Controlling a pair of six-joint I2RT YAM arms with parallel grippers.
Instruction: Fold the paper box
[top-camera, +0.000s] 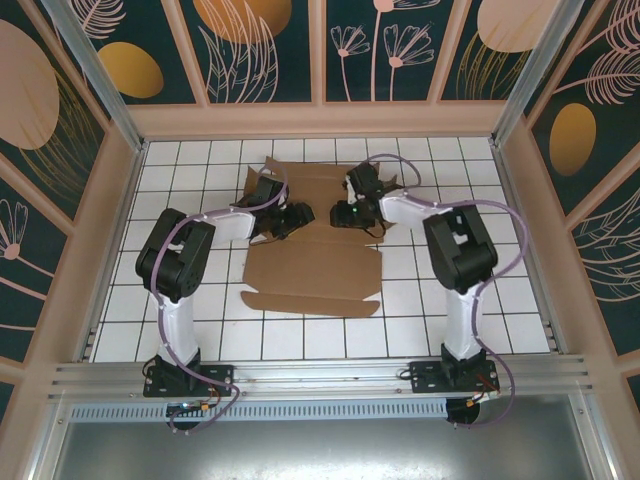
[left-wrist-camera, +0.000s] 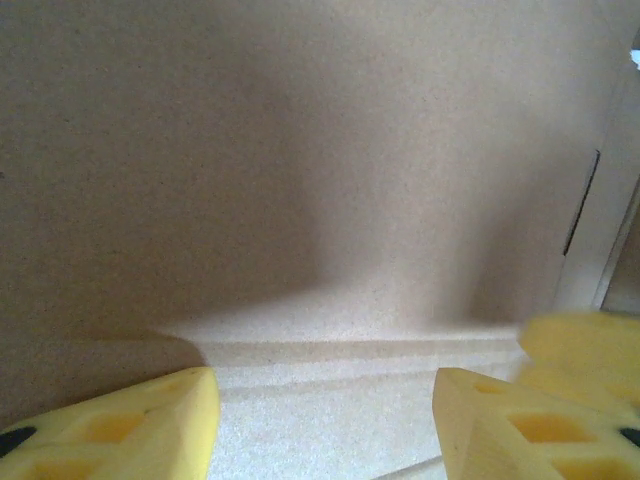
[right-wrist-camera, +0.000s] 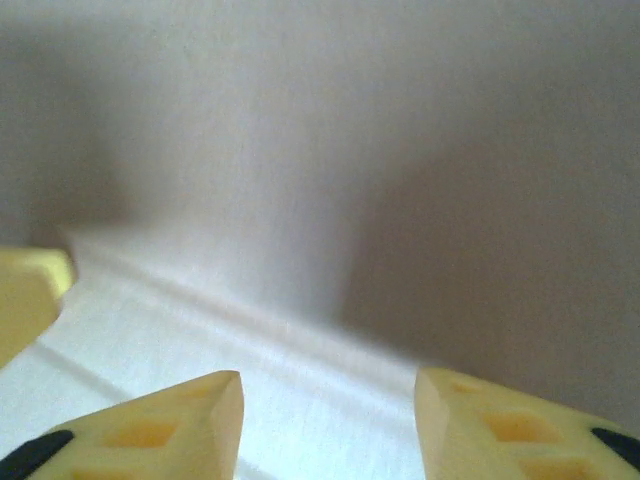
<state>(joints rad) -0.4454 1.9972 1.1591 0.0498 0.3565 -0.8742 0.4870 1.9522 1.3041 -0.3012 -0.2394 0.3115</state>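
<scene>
Brown paper box (top-camera: 310, 268) lies mid worktop (top-camera: 480, 290), far panels raised. Both open, nothing held: left fingers (left-wrist-camera: 150, 420), right fingers (right-wrist-camera: 500, 425). Cardboard likely light, stiff, springy at creases; take flaps by free edges.

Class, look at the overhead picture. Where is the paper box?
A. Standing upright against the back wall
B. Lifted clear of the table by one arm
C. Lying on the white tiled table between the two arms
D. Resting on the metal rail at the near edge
C: in the top view the paper box lies on the white tiled table, with the left arm and the right arm reaching over it from either side.
</scene>
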